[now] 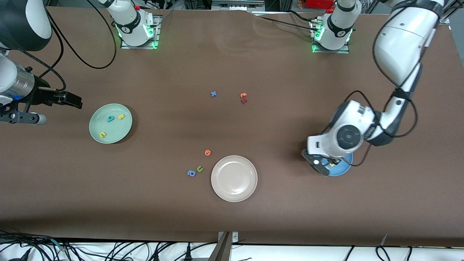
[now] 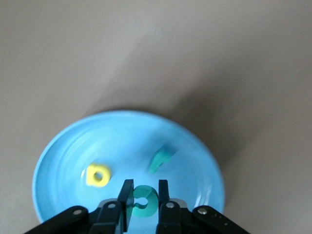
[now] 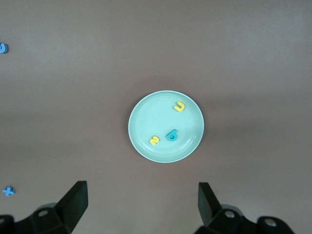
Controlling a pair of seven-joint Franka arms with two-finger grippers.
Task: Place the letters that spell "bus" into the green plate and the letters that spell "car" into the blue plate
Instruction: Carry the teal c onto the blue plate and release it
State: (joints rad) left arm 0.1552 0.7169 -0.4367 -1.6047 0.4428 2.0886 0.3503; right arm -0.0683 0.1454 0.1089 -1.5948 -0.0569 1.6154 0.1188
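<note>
1. Front view:
   - The green plate lies in the middle height of the frame, toward the right arm's end of the bench. In it are the teal b, the yellow s and the yellow u.
   - The right claw hangs over the bare bench just beside this plate, and its arm waits.
   - The blue plate lies lower in the frame, toward the left arm's end. The left claw is low over it and hides most of it. A yellow a shows in the plate.
   - The beige plate is in the lower middle of the frame. Near it on the bench are an orange letter, a green u and a blue a.
   - In the upper middle lie a blue x and, touching each other, an orange piece and a dark red piece.
2. Left wrist view:
   - The left claw is nearly closed and grips the teal c between its fingers, low over the blue plate.
   - The yellow a and the teal r lie in the plate, apart from each other.
3. Right wrist view:
   - The right claw is wide open and holds nothing.
   - The green plate is in the middle of the frame with the u, b and s in it.
</note>
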